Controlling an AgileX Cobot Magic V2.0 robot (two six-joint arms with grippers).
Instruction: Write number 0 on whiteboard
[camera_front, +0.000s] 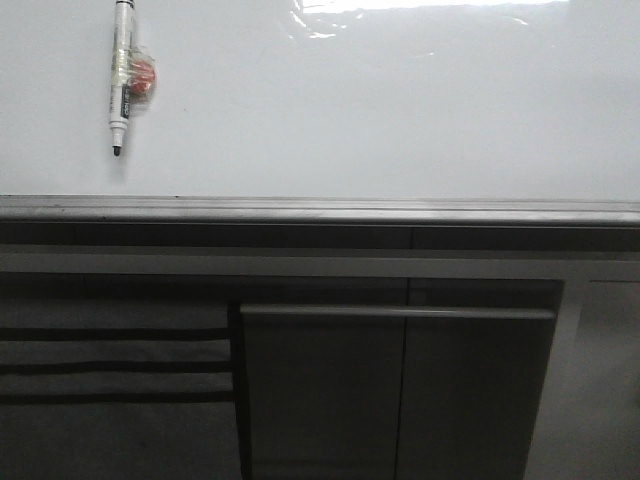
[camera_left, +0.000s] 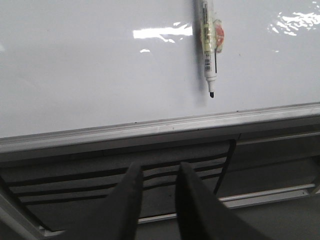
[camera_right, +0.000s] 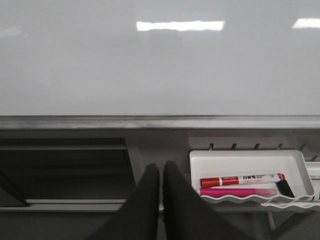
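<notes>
The whiteboard (camera_front: 400, 110) shows no number 0 yet; a marker (camera_front: 121, 75) hangs on it, tip down. The left pincer (camera_left: 159, 172) is slightly parted and empty, the right pincer (camera_right: 161, 172) clenched on nothing, both below the whiteboard's edge strip. I think the left one should open wider and grasp the marker's barrel squarely.

Bright overhead light, glare streaks on the whiteboard (camera_front: 400, 110) up top in front view, ceiling-light reflections past both grippers in wrist views, cabinet (camera_front: 320, 390) below pretty dim and grainy, left gripper (camera_left: 157, 175) fingers dark and soft, everything slightly blurry

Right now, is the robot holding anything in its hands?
No. The left gripper and right gripper hold nothing. The marker sits on the whiteboard.
</notes>
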